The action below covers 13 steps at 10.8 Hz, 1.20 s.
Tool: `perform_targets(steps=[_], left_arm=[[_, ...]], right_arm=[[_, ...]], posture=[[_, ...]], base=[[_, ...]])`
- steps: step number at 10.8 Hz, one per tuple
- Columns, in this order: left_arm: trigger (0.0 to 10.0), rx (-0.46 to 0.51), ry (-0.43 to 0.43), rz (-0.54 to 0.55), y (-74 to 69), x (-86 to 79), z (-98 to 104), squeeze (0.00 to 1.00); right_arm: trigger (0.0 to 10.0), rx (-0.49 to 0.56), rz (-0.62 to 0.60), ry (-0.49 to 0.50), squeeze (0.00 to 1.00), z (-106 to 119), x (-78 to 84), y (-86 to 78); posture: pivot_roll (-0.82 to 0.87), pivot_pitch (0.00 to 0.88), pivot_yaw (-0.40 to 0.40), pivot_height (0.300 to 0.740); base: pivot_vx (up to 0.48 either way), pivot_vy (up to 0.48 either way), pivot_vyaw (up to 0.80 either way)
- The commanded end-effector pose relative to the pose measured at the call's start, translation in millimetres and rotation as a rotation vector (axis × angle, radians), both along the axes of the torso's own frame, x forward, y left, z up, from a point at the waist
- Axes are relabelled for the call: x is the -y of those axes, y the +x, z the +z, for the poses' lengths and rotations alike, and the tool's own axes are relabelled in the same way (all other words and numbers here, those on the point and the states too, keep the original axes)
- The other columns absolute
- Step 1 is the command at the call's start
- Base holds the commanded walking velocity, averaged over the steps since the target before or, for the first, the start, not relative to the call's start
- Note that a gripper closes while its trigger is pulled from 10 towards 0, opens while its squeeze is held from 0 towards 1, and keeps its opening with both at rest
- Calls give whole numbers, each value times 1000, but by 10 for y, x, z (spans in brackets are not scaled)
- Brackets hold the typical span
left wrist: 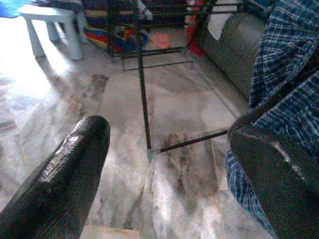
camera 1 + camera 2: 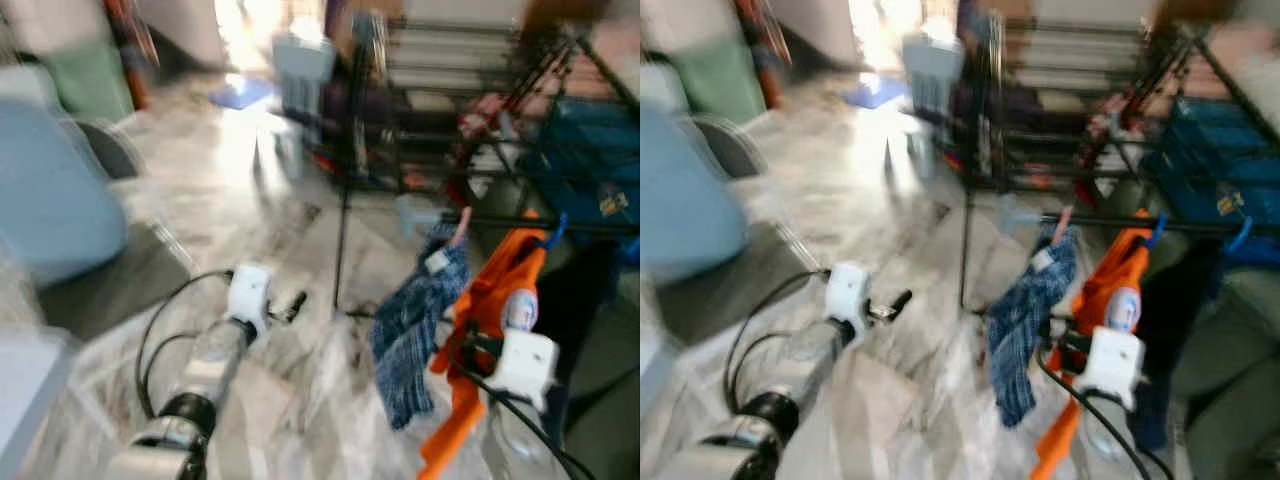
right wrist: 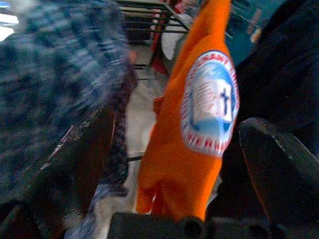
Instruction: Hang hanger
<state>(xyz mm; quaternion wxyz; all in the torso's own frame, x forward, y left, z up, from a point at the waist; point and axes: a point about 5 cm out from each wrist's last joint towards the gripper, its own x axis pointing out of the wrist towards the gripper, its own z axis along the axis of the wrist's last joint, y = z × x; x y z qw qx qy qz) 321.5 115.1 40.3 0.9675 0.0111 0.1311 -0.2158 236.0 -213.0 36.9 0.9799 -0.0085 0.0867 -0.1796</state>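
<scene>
Right claw point(image 3: 174, 164) gapes wide around the hanging orange garment point(image 3: 192, 134).

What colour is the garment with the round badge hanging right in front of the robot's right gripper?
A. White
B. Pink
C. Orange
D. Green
C. The garment with the round badge is bright orange; in the right wrist view it hangs between the open fingers of the right gripper, beside a blue plaid cloth.

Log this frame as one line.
scene: orange garment and blue plaid garment on rack rail | right end effector open at orange garment | left end effector open
</scene>
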Motion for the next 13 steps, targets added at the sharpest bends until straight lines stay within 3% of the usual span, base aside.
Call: perform_targets(steps=[1, 6, 7, 11, 12, 13], left_arm=[[10000, 12, -8, -36, 27, 134, 50, 0], [10000, 3, -5, -37, 39, 146, 53, 0], [10000, -1, 3, -37, 42, 151, 49, 0], [10000, -1, 7, -34, 43, 157, 50, 0], [10000, -1, 7, -33, 42, 156, 49, 0], [10000, -2, 8, -33, 44, 157, 50, 0]], right_arm=[[10000, -8, -24, -10, 0, -6, 95, -22], [10000, -77, -64, 4, 0, -41, 155, -1], [10000, -125, -59, 32, 0, -72, 182, 40], [10000, -153, -42, 6, 0, -5, 359, 207], [6353, -155, -37, 4, 0, 10, 389, 242], [0, -186, -28, 42, 0, -23, 414, 273]], posture=[[-1, 0, -23, 740], [1, 0, -19, 740], [3, 0, -21, 740], [18, 0, -29, 740], [17, 0, -29, 740], [16, 0, -29, 740]], base=[[0, 0, 0], [0, 0, 0], [0, 0, 0], [0, 0, 0], [0, 0, 0], [0, 0, 0]])
